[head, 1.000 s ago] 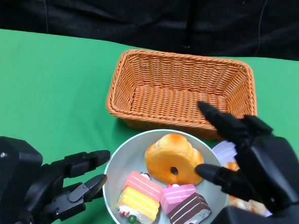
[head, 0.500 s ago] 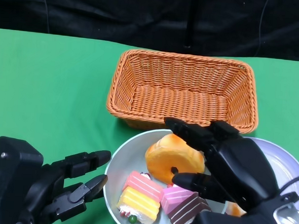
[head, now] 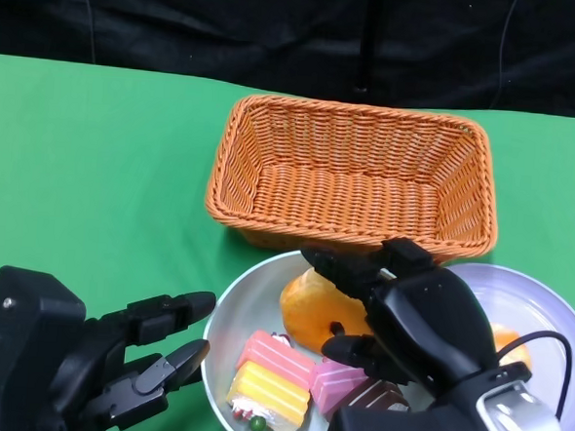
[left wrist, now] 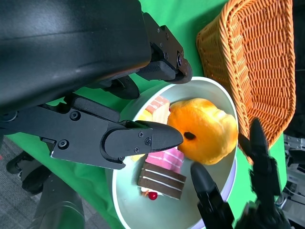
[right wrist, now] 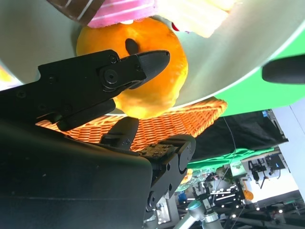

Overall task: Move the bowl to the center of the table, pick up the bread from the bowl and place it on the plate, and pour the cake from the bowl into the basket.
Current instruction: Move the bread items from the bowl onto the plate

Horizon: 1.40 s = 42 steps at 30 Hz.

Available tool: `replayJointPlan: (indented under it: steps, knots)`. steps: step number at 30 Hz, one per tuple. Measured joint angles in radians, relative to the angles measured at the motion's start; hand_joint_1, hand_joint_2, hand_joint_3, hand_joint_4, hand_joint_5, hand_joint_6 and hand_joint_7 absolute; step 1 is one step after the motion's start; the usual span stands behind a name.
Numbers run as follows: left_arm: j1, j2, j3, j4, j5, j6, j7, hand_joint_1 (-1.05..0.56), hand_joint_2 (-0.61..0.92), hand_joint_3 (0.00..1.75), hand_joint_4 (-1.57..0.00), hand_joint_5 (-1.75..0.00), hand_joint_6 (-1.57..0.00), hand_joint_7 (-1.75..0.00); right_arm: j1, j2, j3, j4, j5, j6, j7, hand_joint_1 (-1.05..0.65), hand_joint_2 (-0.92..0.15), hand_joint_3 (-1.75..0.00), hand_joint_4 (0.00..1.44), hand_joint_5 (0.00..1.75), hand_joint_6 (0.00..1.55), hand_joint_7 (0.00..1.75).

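On the left you see your left hand (head: pixel 83 364) low over the green desk (head: pixel 95 165), just beside the rim of the bowl (head: pixel 225 314); its fingers (head: pixel 169 311) are apart and it holds nothing. The pale bowl stands near the front edge, touching or almost touching the front wall of the orange wicker basket (head: pixel 353 176), which lies behind it. Inside the bowl you find the bread (head: pixel 311 310), a round golden bun with a small dark hole, at the side next to the basket. In front of the bread lie the cake pieces: a pink and yellow slice (head: pixel 268 376), a pink one (head: pixel 334 386) and a brown chocolate one (head: pixel 379 397) with a red cherry. Your right hand (head: pixel 408 316) is over the bread, with fingers on both sides of it; in the right wrist view one finger (right wrist: pixel 138 64) lies across the bun, but you cannot tell if the hand already grips it. More to the right, the lilac plate (head: pixel 545 309) sits beside the bowl, with something orange (head: pixel 509 339) on it, partly hidden behind the hand.
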Motion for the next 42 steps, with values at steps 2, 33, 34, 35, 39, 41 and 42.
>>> replayJointPlan:
  steps: [2,33,34,35,39,41,42]
  knots:
    - [0.001,0.000,0.000,-0.002,0.000,0.000,0.000,-0.50,0.92,0.41,-0.40,-0.47,-0.41,0.00,-0.012,0.000,0.011,0.046,-0.005,-0.022,-0.042,-0.32,-0.89,0.00,0.46,0.72,0.58,0.10]
    - [0.010,0.000,-0.008,-0.023,0.000,0.016,0.012,-0.51,0.92,0.41,-0.38,-0.48,-0.43,-0.01,-0.048,-0.030,0.004,0.231,0.019,-0.479,-0.512,-0.12,-0.22,-1.51,1.00,1.75,0.76,1.73]
    - [0.010,0.000,-0.008,-0.023,-0.001,0.016,0.012,-0.51,0.92,0.40,-0.38,-0.48,-0.44,-0.01,-0.046,-0.030,-0.002,0.215,0.019,-0.485,-0.513,-0.12,-0.21,-1.51,1.01,1.75,0.75,1.74]
    - [0.010,0.000,-0.008,-0.023,-0.001,0.017,0.012,-0.51,0.92,0.40,-0.38,-0.49,-0.44,-0.01,-0.045,-0.030,-0.009,0.204,0.019,-0.493,-0.516,-0.12,-0.20,-1.51,1.01,1.75,0.74,1.74]
    - [0.010,0.000,-0.008,-0.023,-0.002,0.019,0.012,-0.51,0.92,0.40,-0.38,-0.48,-0.43,-0.01,-0.036,-0.031,-0.030,0.162,0.033,-0.498,-0.509,-0.12,-0.19,-1.51,1.01,1.75,0.74,1.75]
    - [0.010,0.000,-0.007,-0.023,-0.002,0.019,0.012,-0.51,0.92,0.40,-0.38,-0.48,-0.43,0.00,-0.025,-0.033,-0.037,0.130,0.050,-0.497,-0.478,-0.12,-0.19,-1.51,0.98,1.75,0.84,1.51]
    - [0.010,0.000,-0.007,-0.023,-0.002,0.020,0.012,-0.51,0.92,0.40,-0.38,-0.48,-0.43,0.00,-0.019,-0.033,-0.043,0.115,0.056,-0.495,-0.462,-0.12,-0.20,-1.50,0.97,1.75,0.87,1.42]
